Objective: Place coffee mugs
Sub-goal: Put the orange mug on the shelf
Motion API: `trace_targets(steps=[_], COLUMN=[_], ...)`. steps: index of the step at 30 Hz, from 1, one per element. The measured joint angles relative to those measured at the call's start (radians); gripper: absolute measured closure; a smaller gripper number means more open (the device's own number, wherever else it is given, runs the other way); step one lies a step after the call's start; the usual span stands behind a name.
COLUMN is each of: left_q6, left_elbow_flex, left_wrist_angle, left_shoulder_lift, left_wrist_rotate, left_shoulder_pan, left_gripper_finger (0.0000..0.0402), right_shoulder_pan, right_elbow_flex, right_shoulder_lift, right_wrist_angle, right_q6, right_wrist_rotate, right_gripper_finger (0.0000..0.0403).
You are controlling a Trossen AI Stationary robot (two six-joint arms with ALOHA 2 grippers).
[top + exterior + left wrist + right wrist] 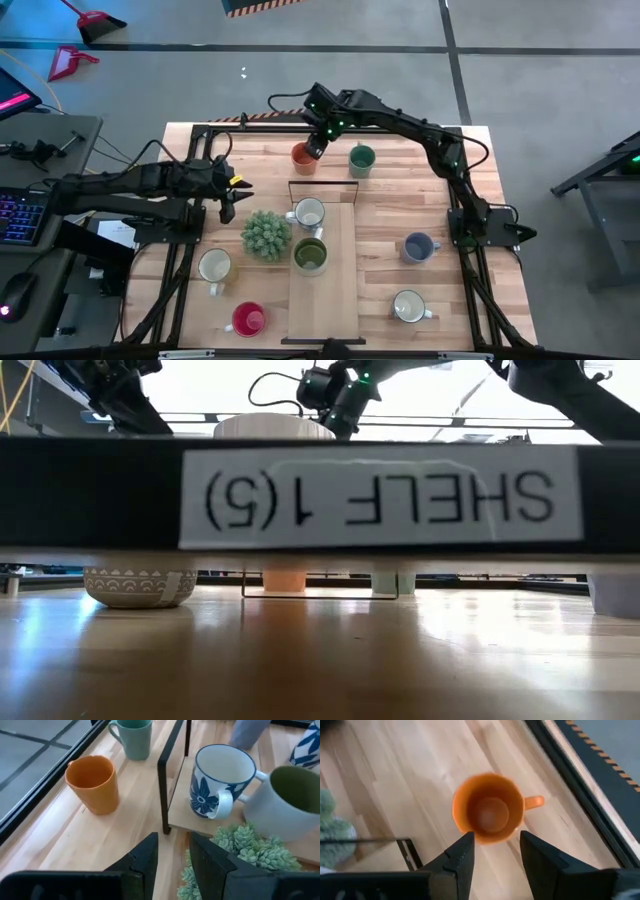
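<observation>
Resting on: pale wooden table (440,300), grey floor around
Mugs: upright orange ceramic mug (489,815), empty
Right gripper (492,851): parted just above it, gripping nothing
Left gripper (172,852): narrow gap, empty, near spiky green plant (240,847)

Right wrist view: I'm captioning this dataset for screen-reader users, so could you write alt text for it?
An orange mug stands upright and empty on the wooden table, seen from directly above, its handle pointing toward the table's black edge rail. The right gripper hovers over it, jaws open and holding nothing. A bit of green plant shows at the frame's edge.
</observation>
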Motion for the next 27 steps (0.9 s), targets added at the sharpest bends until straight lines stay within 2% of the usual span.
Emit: trace_targets(steps=[8,27], left_q6=[-0.026,-0.053], left_elbow_flex=[-0.206,-0.211], left_wrist_angle=[0.297,0.312], left_shoulder_lift=[-0.045,-0.05], left_wrist_rotate=[0.068,0.075], left_shoulder_pan=[-0.001,-0.001], left_gripper_finger=[0.0307,0.0308], right_shoulder_pan=[0.027,0.078], right_elbow_flex=[0.001,0.0], right_shoulder_lift=[-0.001,0.113], right_wrist_angle=[0.022,0.059], right_q6=[0.048,-0.019], right_wrist_rotate=[-0.006,-0.068], right_gripper_finger=[0.0265,0.0265])
